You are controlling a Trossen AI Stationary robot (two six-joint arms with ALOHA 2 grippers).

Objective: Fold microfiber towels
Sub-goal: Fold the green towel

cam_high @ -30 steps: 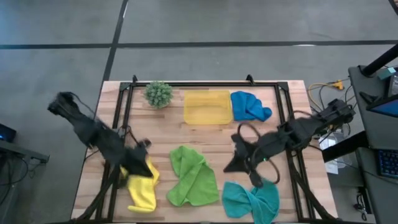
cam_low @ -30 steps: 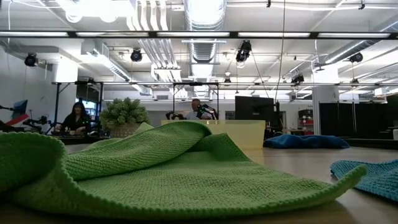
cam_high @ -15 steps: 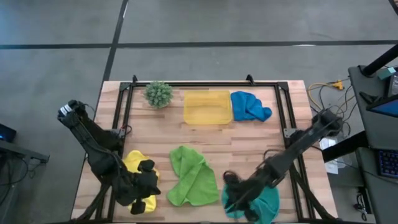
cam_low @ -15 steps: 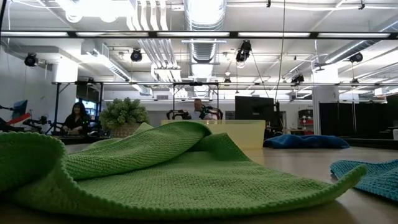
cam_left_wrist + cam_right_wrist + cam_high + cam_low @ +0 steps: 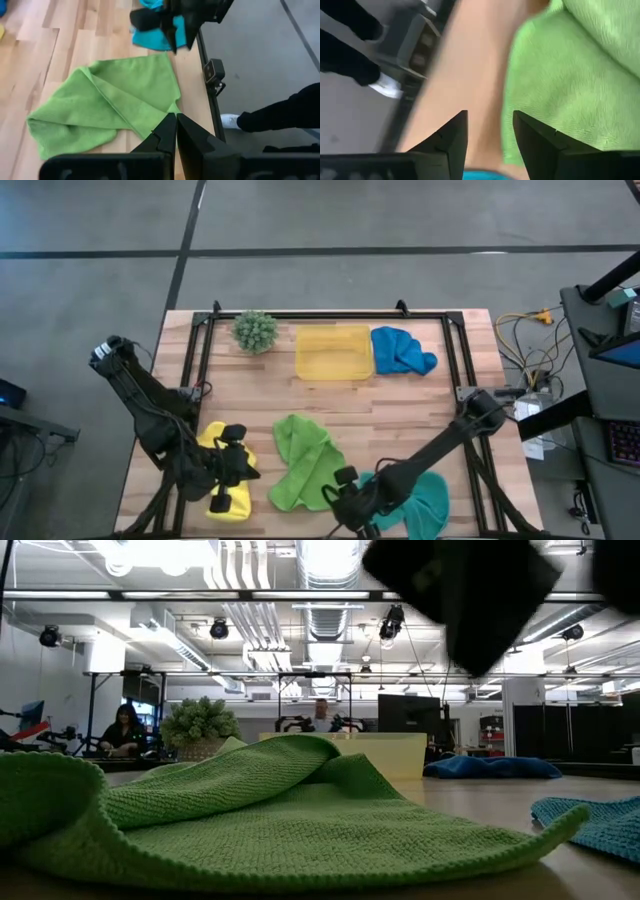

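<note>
Four microfiber towels lie crumpled on the wooden table: yellow point(image 5: 213, 442) near left, lime green point(image 5: 305, 465) near middle, teal point(image 5: 420, 505) near right, blue point(image 5: 400, 350) far right. My left gripper point(image 5: 248, 471) hovers shut over the yellow towel, pointing toward the green one point(image 5: 105, 105). My right gripper point(image 5: 340, 492) stands open above the bare wood at the near edge, between the green towel point(image 5: 570, 75) and the teal one, with nothing between its fingers. It shows as a dark shape point(image 5: 470, 600) at the top of the low view.
A rigid yellow tray point(image 5: 333, 352) and a small spiky green plant point(image 5: 255, 330) stand at the far side. A black frame rail point(image 5: 300, 315) runs around the table. A person's dark leg and shoe point(image 5: 235, 120) stand past the near edge.
My right gripper has swept from the table's middle right toward the near edge and leftward, ending low between the green and teal towels. My left gripper has moved toward the near edge, over the yellow towel. The towels have stayed where they lay.
</note>
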